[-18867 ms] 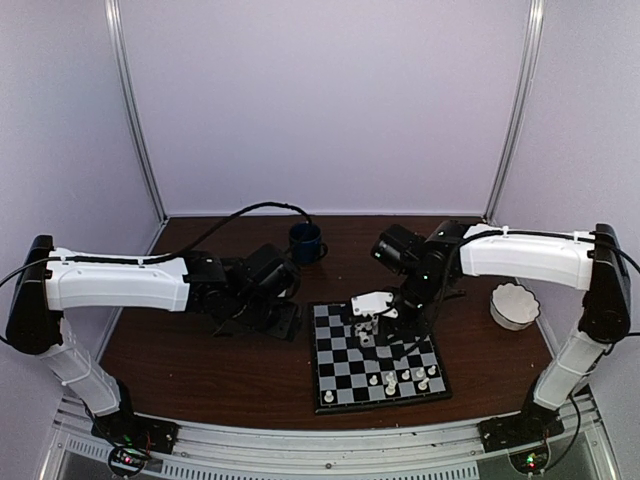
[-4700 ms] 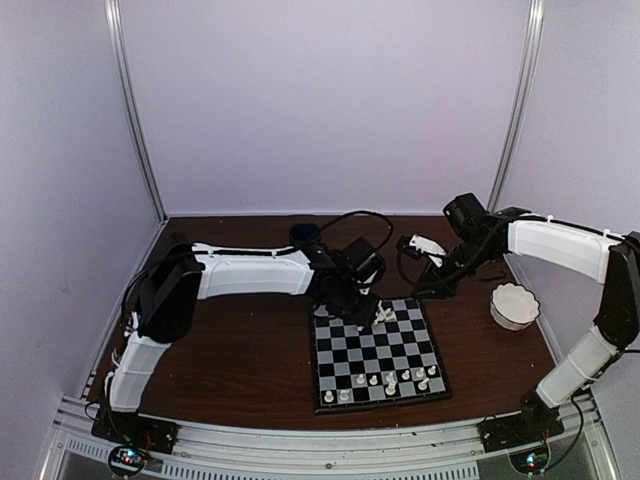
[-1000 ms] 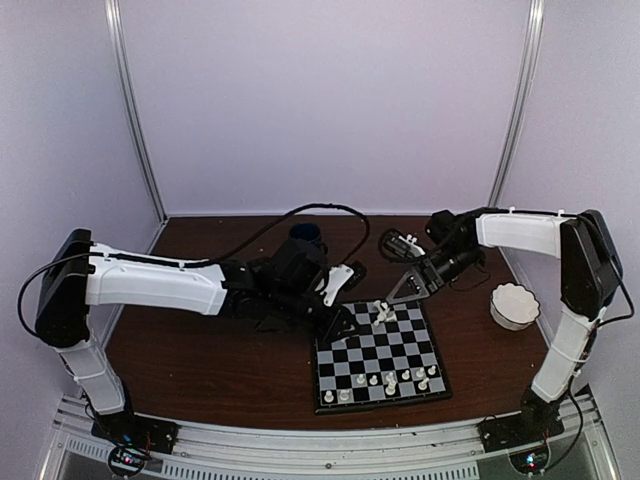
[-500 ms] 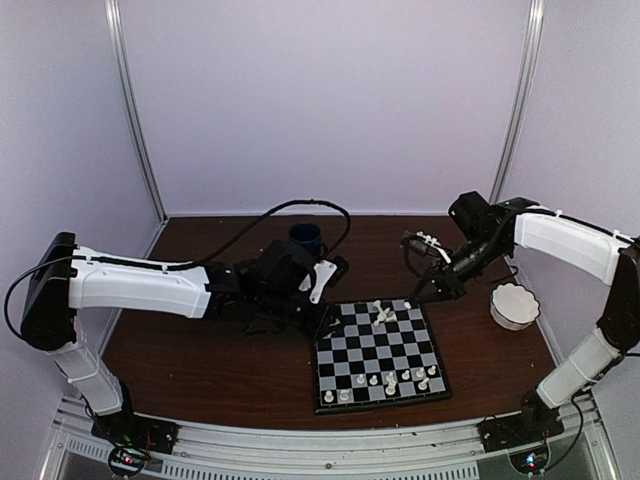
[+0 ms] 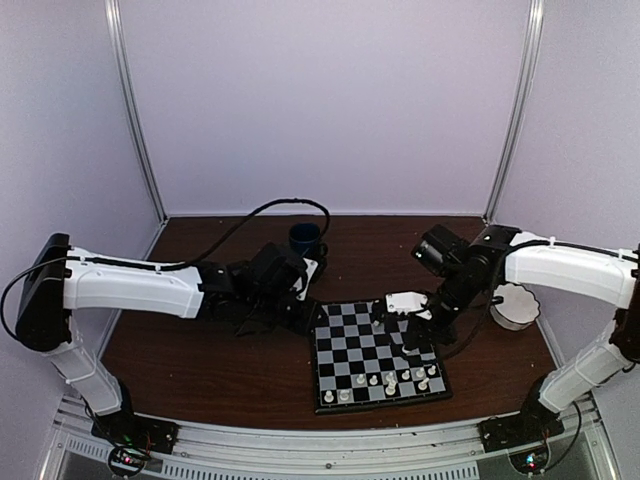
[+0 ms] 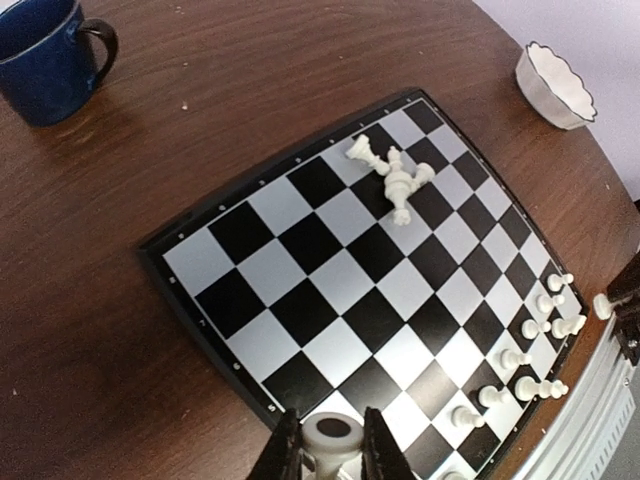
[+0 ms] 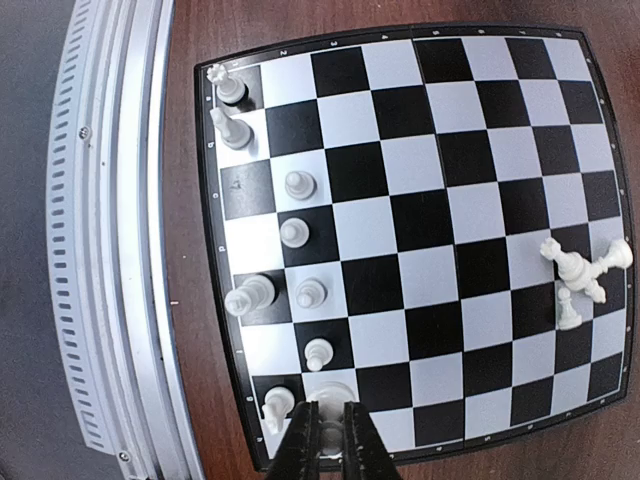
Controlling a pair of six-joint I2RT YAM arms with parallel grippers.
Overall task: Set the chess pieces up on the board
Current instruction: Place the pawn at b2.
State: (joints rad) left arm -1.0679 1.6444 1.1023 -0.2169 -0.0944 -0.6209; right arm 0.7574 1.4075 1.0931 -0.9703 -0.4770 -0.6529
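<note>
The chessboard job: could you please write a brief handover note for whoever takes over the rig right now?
Left pincer: shut on a hollow-topped white piece, held beside the chessboard's left edge.
Right pincer: shut on a round-topped white piece, held above the middle of the board, right of centre.
Done: about ten standing pieces on the two near rows.
To do: place both held pieces, then pick up and place the small heap of pieces at the far side.
</note>
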